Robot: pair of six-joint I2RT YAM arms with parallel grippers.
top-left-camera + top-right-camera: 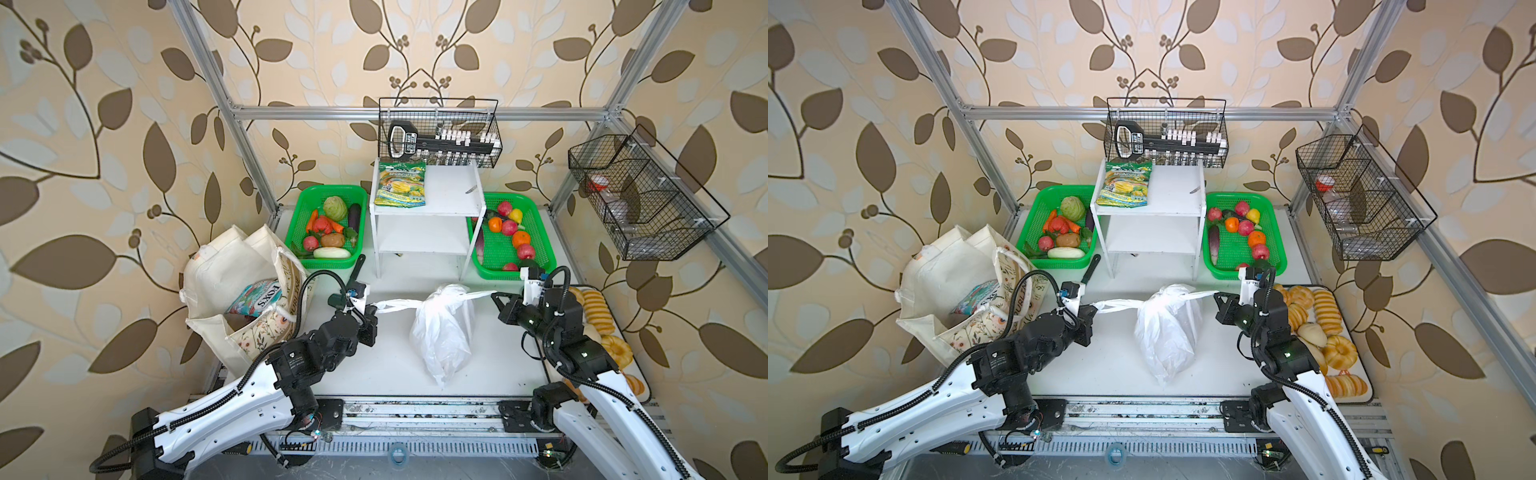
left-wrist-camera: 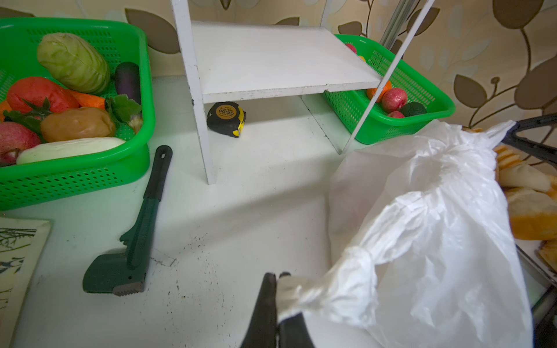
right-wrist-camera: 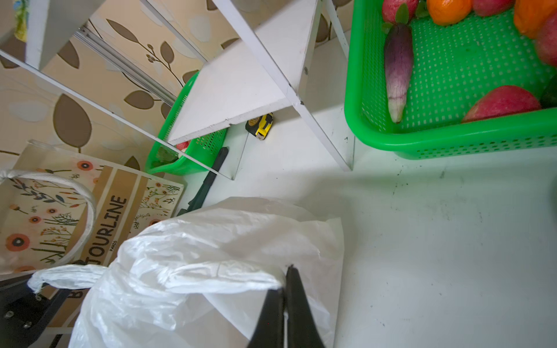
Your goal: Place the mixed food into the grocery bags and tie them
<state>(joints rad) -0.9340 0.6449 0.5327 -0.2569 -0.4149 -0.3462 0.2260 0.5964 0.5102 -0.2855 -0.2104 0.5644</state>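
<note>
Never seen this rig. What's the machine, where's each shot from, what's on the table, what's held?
Two robot arms with pincer grippers work at a white table. Two pictures look down from overhead; the other two come from a camera on each wrist. The left gripper and right gripper are each shut on one handle of the white plastic bag, handles stretched sideways. A canvas tote holding a candy packet stands at the left. At the back: a vegetable basket, a fruit basket and a white shelf with a snack packet. At the right lies bread; a dark green scraper-like tool and a tape measure lie on the table.
</note>
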